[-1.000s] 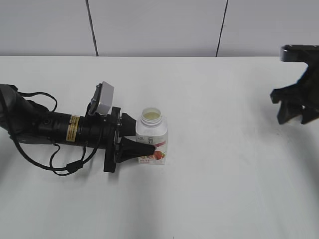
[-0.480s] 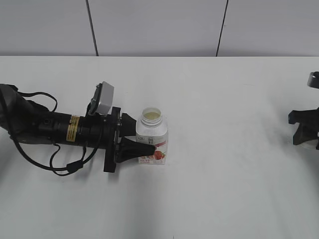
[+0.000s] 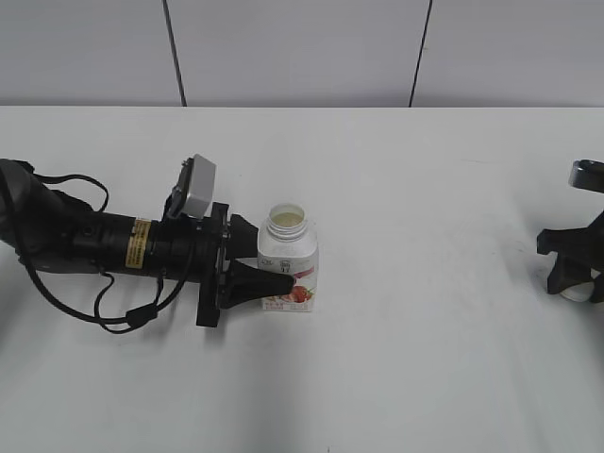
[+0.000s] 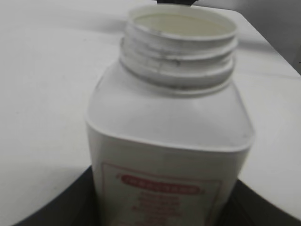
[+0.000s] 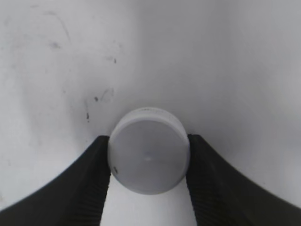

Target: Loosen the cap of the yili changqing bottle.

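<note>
The yili changqing bottle is seen standing upright on the smooth white table, a bit left of centre. It's a squarish white plastic thing with sloped shoulders and a red-pink label, and the ridged screw threads on its wide neck are left bare, with the mouth open. It's clamped at label height by the left gripper, whose matte black fingers come in from 9 o'clock and press on both sides.

The cap, a small round flat-topped white plastic disc, is found way over at the 3 o'clock edge of the table, well apart from the bottle. It's pinched between the ribbed black fingers of the right gripper, which touch it on either side.

Compared with half a second ago, the right gripper is shifted slightly inward from the edge and lower toward the tabletop; the bottle and left arm are unchanged.
</note>
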`<state>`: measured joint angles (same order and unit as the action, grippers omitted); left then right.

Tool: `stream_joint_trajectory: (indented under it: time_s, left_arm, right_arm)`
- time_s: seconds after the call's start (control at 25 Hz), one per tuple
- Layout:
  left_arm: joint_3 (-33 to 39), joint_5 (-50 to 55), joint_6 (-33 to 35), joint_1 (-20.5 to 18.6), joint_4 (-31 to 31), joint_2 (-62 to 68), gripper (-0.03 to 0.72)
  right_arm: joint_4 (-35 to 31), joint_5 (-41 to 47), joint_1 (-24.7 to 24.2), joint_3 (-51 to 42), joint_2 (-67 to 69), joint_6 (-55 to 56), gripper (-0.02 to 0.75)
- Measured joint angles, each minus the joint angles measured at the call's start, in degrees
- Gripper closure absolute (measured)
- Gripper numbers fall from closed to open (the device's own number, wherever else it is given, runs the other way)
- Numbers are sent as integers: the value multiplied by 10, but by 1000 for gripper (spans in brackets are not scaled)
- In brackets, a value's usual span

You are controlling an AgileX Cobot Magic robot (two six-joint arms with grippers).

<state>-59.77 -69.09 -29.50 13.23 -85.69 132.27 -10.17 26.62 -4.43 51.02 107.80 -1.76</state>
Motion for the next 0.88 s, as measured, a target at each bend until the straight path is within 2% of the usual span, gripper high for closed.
stream_joint_trajectory:
  time_s: [0.24,0.44,0.68,0.76,0.88]
  left_arm:
    - [0,0,0,0,0,0,312]
    - [0,0,0,0,0,0,312]
    - [0,0,0,0,0,0,312]
    - [0,0,-3,0,3,0,297]
    - [0,0,-9,0,10,0,222]
  right_arm:
    - [0,0,0,0,1,0,342]
    - [-3,6,0,3,2,5,246]
    - [-2,65,0,22,4,7,224]
    - [-2,93,0,35,4,8,224]
    - [-2,118,0,57,4,9,224]
